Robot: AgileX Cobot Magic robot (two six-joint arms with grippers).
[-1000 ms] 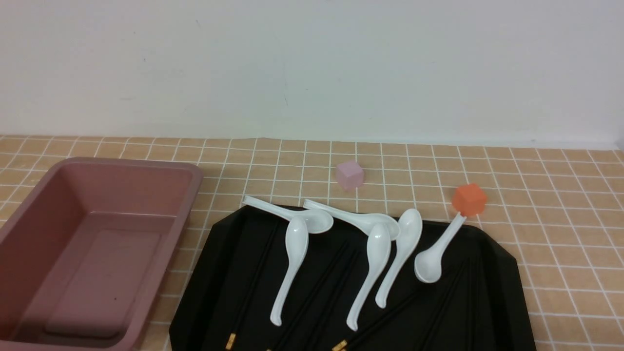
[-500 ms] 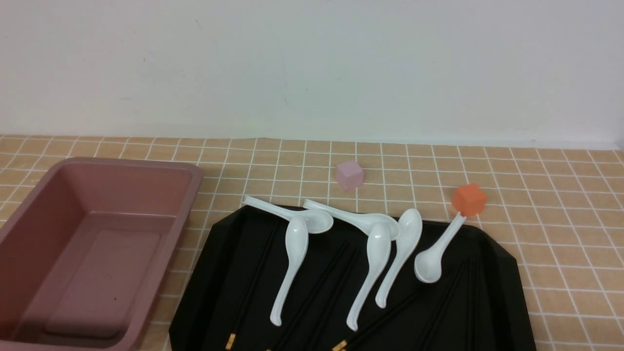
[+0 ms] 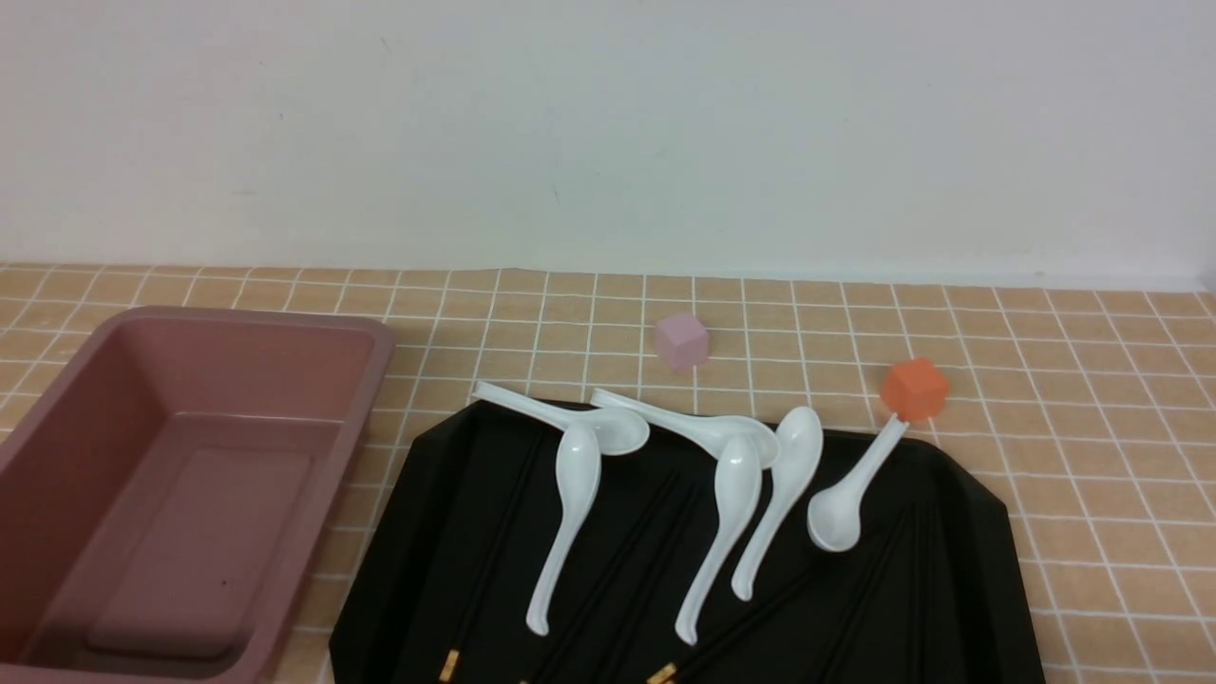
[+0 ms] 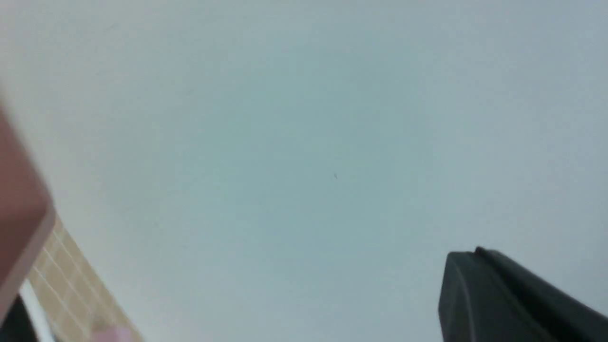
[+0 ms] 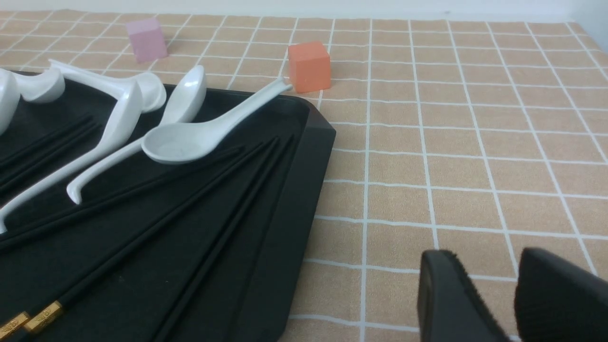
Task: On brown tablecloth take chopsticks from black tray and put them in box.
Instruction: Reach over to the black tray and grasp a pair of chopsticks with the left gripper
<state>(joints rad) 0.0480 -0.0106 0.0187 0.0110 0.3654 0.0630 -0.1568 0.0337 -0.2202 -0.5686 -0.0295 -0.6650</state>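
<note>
Several black chopsticks (image 3: 494, 551) with gold ends lie along the black tray (image 3: 950, 589) on the brown tablecloth (image 3: 1092, 427), partly under white spoons (image 3: 570, 513). The empty pink-brown box (image 3: 237, 318) stands left of the tray. Neither gripper shows in the front view. In the right wrist view my right gripper (image 5: 487, 254) hangs open over bare cloth, right of the tray's rim (image 5: 304, 190) and apart from the chopsticks (image 5: 190, 204). My left gripper (image 4: 468, 256) is shut and empty against the pale wall, with a blurred edge of the box (image 4: 19, 213) at the frame's side.
A pale pink cube (image 3: 681, 340) sits behind the tray. An orange cube (image 3: 914, 388) touches one spoon's handle tip at the tray's back right corner. Several spoons overlap each other and the chopsticks. A white wall closes off the back.
</note>
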